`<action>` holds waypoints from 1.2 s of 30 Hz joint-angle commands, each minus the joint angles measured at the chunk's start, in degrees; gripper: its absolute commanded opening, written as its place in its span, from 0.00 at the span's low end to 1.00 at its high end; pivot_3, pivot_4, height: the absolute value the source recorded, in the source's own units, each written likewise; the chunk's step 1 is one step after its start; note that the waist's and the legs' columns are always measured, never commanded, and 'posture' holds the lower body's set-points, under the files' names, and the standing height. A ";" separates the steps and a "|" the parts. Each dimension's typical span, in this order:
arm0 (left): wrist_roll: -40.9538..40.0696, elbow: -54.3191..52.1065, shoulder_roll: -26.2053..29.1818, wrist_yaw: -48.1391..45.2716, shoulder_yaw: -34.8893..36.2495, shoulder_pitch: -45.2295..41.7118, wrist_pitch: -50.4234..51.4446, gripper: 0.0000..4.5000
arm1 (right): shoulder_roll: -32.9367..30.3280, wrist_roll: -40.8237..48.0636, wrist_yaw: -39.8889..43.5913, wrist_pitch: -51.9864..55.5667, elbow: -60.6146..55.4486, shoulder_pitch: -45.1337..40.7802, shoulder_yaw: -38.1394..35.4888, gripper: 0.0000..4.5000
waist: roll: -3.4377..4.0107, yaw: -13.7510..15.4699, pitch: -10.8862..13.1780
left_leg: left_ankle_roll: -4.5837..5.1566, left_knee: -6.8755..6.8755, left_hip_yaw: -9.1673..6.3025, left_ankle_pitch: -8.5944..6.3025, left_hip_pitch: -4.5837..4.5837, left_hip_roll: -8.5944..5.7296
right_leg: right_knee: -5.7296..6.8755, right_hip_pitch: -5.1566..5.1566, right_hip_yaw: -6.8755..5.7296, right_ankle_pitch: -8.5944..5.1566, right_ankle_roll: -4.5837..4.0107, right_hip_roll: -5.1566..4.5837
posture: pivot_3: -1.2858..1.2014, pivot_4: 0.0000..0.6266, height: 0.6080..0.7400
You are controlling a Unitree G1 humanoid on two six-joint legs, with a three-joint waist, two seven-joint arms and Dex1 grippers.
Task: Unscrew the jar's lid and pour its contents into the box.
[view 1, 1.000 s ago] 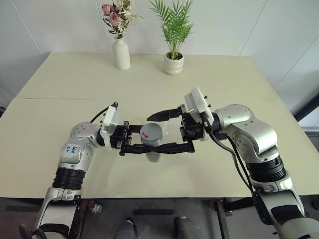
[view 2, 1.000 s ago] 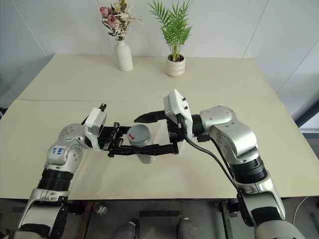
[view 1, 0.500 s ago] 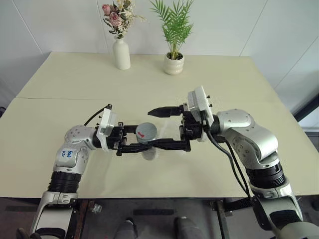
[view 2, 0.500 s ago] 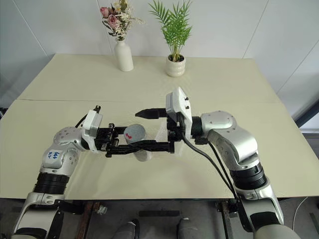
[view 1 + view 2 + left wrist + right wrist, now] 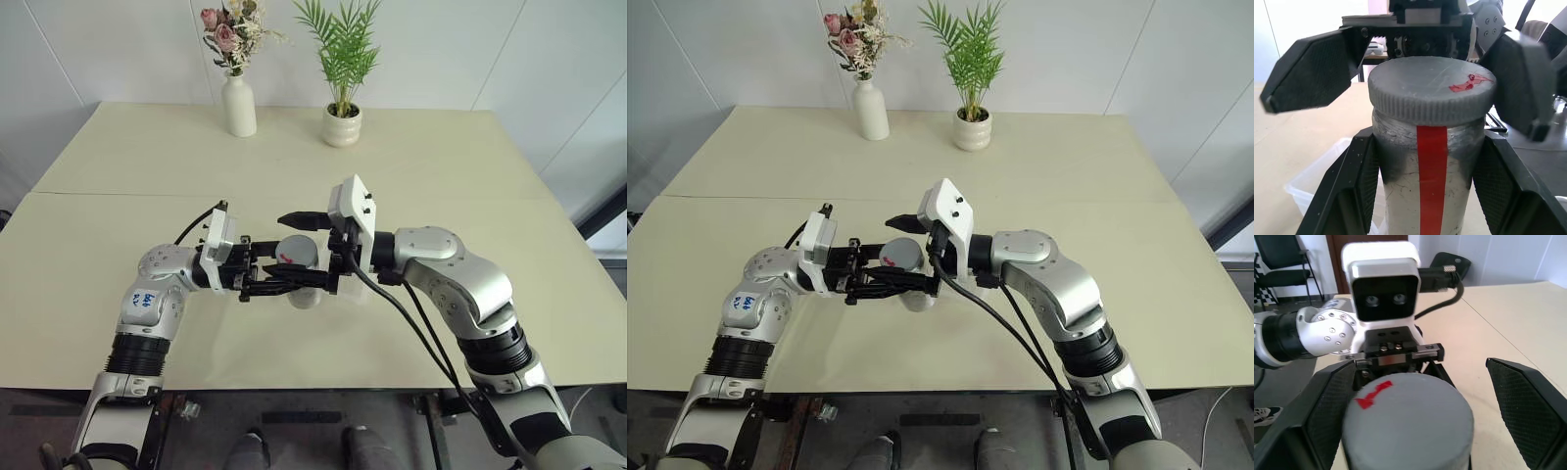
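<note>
The left gripper (image 5: 1425, 191) is clamped on the jar (image 5: 1427, 186), one black finger pressed flat to each side of the clear body below the cap, holding it upright above the table (image 5: 118, 215); a red stripe runs down the jar's side between the fingers. The lid (image 5: 1432, 90) is still screwed on just above that grip, grey with a ribbed edge and a red mark on top. The right gripper (image 5: 1410, 421) comes in from the opposite side, facing the left one, its jaws spread wide with one finger (image 5: 1312, 73) on each side of the lid, clear of the ribbed edge on one side only. To the right of the held jar and under the right gripper lies the box (image 5: 1317, 181), clear plastic, resting on the table. The jar's contents cannot be made out. Well beyond both grippers, at the table's back edge, stand a white flower vase (image 5: 238, 106) and a potted plant (image 5: 341, 125).
</note>
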 commanded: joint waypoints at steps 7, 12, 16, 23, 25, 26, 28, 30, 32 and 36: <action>-0.33 -0.34 0.85 -0.64 0.48 -0.16 -0.08 0.53 | -0.15 0.07 -0.75 -0.65 -0.84 -1.30 -2.29 0.99 | 0.00 -0.01 0.00 | 0.00 -0.01 0.00 0.00 0.00 0.00 | 0.00 0.00 0.00 0.00 0.00 0.00 | 0.52 0.24 1.00; -0.37 -0.45 1.28 -0.63 0.62 0.29 0.03 0.53 | -2.37 0.52 -0.24 -0.61 -1.28 -0.58 -4.09 0.99 | 0.00 0.01 0.00 | 0.00 0.00 0.00 0.00 0.00 0.00 | -0.01 0.00 0.00 0.00 0.00 0.00 | 0.52 0.24 1.00; -0.40 -0.36 1.42 -0.47 0.79 0.48 0.06 0.53 | -3.47 1.44 -0.80 -0.38 -1.77 0.12 -5.30 0.99 | 0.00 0.00 0.00 | 0.00 -0.01 0.00 0.00 0.00 0.00 | -0.03 0.00 0.00 0.00 0.00 0.00 | 0.52 0.24 1.00; -0.36 -0.01 1.44 -0.48 0.97 0.45 -0.08 0.53 | -5.95 1.56 -1.05 -0.42 -1.92 2.09 -6.63 0.99 | 0.00 0.02 0.00 | 0.00 -0.02 0.00 0.00 0.00 0.00 | -0.03 0.00 0.00 0.00 0.00 -0.01 | 0.52 0.24 1.00; -0.29 0.20 1.39 -0.53 1.01 0.33 -0.16 0.53 | -6.93 1.72 -0.86 -0.59 -1.76 2.48 -7.05 0.99 | 0.00 0.03 0.00 | 0.00 -0.02 0.00 0.00 0.00 0.00 | -0.03 0.00 0.00 0.00 0.00 0.00 | 0.52 0.24 1.00; -0.27 0.33 1.36 -0.54 1.02 0.24 -0.19 0.53 | -7.42 1.80 -0.81 -0.72 -1.64 2.60 -7.25 0.99 | 0.00 0.01 0.00 | 0.00 -0.02 0.00 0.00 0.00 0.00 | -0.03 0.00 0.00 0.00 0.00 0.00 | 0.52 0.24 1.00; -0.21 0.49 1.33 -0.57 1.02 0.12 -0.28 0.53 | -8.76 2.16 -0.60 -0.76 -1.62 3.12 -8.14 0.99 | 0.00 0.01 0.00 | 0.00 -0.02 0.00 0.00 0.00 0.00 | -0.03 0.00 0.00 0.00 0.00 0.00 | 0.52 0.24 1.00; -0.19 0.64 1.32 -0.52 1.05 0.00 -0.32 0.53 | -10.01 3.23 -0.45 -0.46 -1.96 3.83 -9.38 0.99 | 0.00 0.10 0.00 | 0.00 -0.02 0.00 0.00 0.00 0.00 | -0.03 0.00 0.00 0.00 0.00 0.00 | 0.52 0.24 1.00; -0.10 0.83 1.31 -0.56 1.10 -0.08 -0.38 0.53 | -10.96 3.94 -0.18 -0.45 -2.28 4.42 -10.12 0.99 | 0.00 0.15 0.00 | 0.00 -0.01 0.00 0.00 -0.02 0.00 | -0.05 0.00 0.00 0.00 0.00 -0.01 | 0.52 0.24 1.00; -0.02 0.76 1.32 -0.72 1.20 -0.02 -0.22 0.53 | -13.05 4.33 0.13 -0.28 -2.58 6.27 -12.16 0.99 | 0.00 0.06 0.00 | 0.01 -0.03 0.00 0.00 -0.02 0.00 | -0.06 0.00 0.00 0.00 -0.01 -0.01 | 0.52 0.24 1.00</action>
